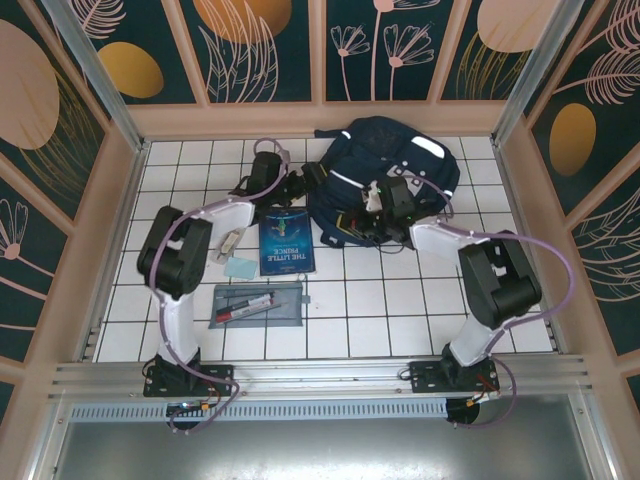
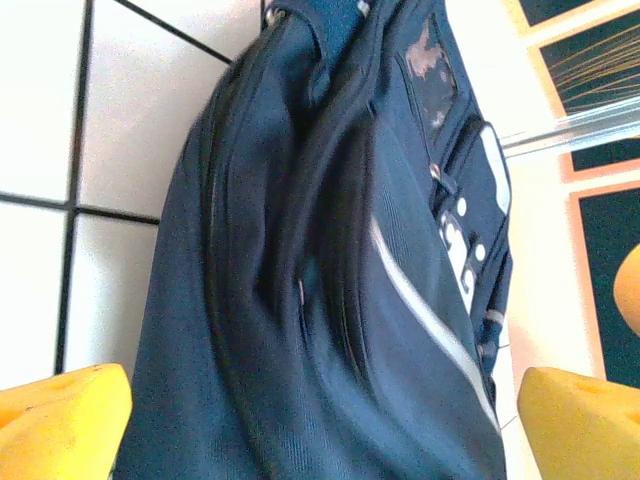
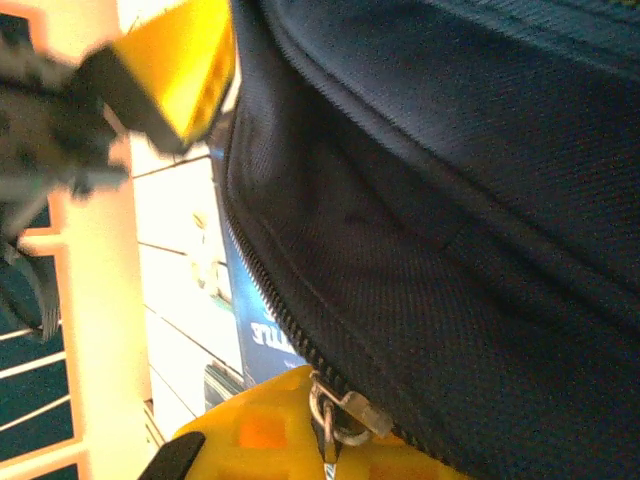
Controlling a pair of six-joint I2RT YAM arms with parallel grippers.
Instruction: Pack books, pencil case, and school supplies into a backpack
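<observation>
The navy backpack [image 1: 390,170] lies at the back of the tiled table. My left gripper [image 1: 303,186] is at its left edge, open; in the left wrist view its yellow fingers [image 2: 62,420] stand wide apart over the backpack fabric [image 2: 330,300], gripping nothing. My right gripper [image 1: 368,218] is at the backpack's near edge, shut on the metal zipper pull [image 3: 345,415] of the dark zipper. The blue book [image 1: 286,243] lies flat left of the backpack. The grey pencil case [image 1: 257,305] lies nearer, pens showing. A pale blue-green square [image 1: 240,268] and a whitish strip [image 1: 227,243] lie left of the book.
Wooden walls [image 1: 320,118] enclose the white tiled floor [image 1: 400,310] on three sides. An aluminium rail [image 1: 320,375] runs along the near edge with both arm bases on it. The left gripper's yellow finger [image 3: 185,65] shows in the right wrist view, close by.
</observation>
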